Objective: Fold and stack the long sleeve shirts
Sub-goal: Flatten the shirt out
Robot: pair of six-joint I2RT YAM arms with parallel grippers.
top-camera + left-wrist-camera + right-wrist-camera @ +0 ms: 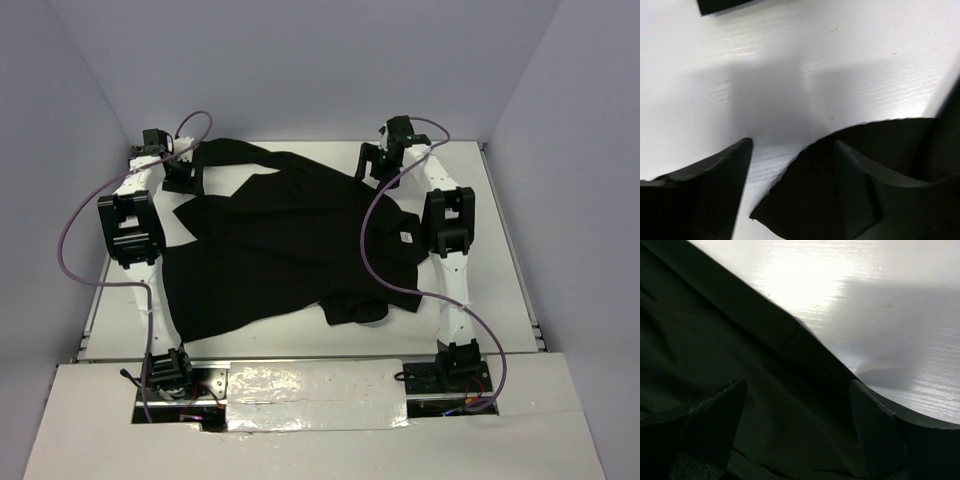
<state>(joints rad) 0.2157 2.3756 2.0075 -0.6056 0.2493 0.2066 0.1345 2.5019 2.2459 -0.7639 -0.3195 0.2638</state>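
Lying spread on the bench (pixel 500 300), the long sleeve shirt (pixel 290 240) is stretching between the left tool (pixel 183 178) and the right tool (pixel 372 165), each sitting at its edge. From the left wrist, the left tool (pixel 792 142) is gaping wide, gripping nothing, a shirt edge lying under one finger (pixel 860 190). From the right wrist, the right tool (pixel 799 384) is standing wide open over the shirt, clamping nothing, bench showing just beyond one finger (pixel 890 440).
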